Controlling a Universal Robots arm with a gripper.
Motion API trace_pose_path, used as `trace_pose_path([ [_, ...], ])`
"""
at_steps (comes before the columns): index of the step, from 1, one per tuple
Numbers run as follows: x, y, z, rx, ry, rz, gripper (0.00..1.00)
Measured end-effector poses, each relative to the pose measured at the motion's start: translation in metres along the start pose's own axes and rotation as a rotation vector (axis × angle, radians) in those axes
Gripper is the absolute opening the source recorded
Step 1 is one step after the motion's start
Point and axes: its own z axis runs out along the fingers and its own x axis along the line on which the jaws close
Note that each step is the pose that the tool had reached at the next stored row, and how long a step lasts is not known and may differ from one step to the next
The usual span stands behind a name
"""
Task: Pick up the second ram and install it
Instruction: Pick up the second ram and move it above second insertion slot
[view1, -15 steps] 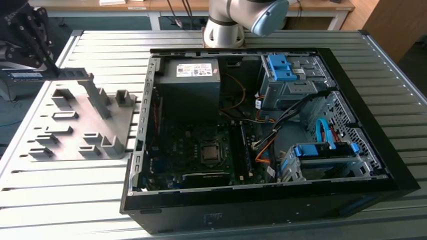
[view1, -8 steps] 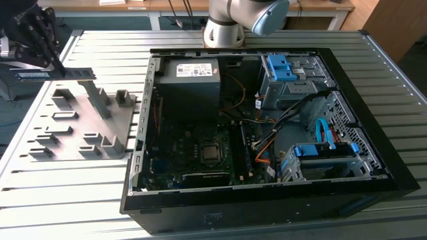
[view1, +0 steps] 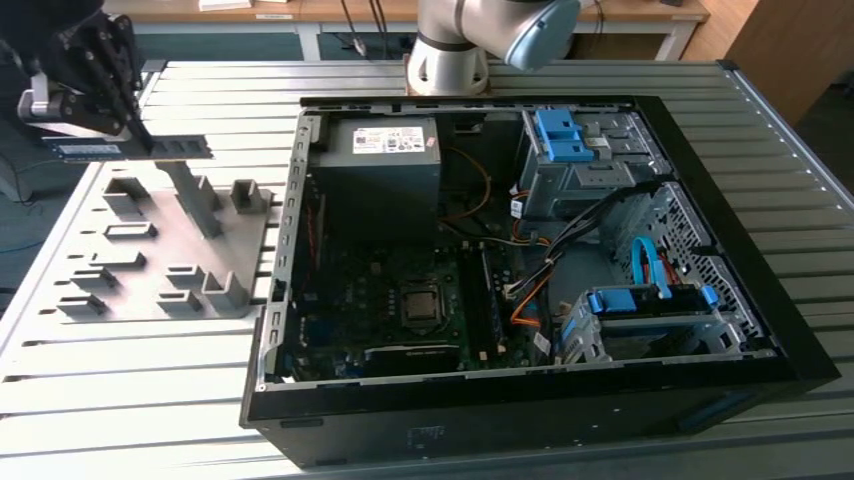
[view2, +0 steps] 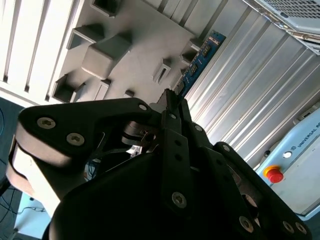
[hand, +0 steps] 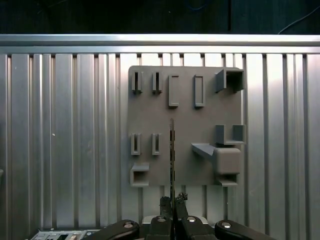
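Long thin dark green-blue ram stick (view1: 174, 147) is lifted over the gray plastic holder plate (view1: 147, 270), clear of it, above the slatted metal counter (view1: 134, 400) at its far corner on the exterior view's left. Black claw (view1: 118, 135) is closed on the stick's upper edge, which is edge-on in the first wrist view (hand: 172, 150). The stick's long axis runs along the counter's far edge. Long black motherboard slots (view1: 487, 290) sit inside the open black computer case (view1: 534, 410), well apart toward the exterior view's right. They look crosswise to the stick.
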Motion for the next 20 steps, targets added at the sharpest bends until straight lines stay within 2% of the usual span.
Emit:
trace_pose_path([
  [6,-0.0004,-0.0144,0.0000,-0.0007,0.0000,0.000,0.14],
  [20,-0.0010,-0.0393,0.0000,-0.0013,0.0000,0.000,0.14],
])
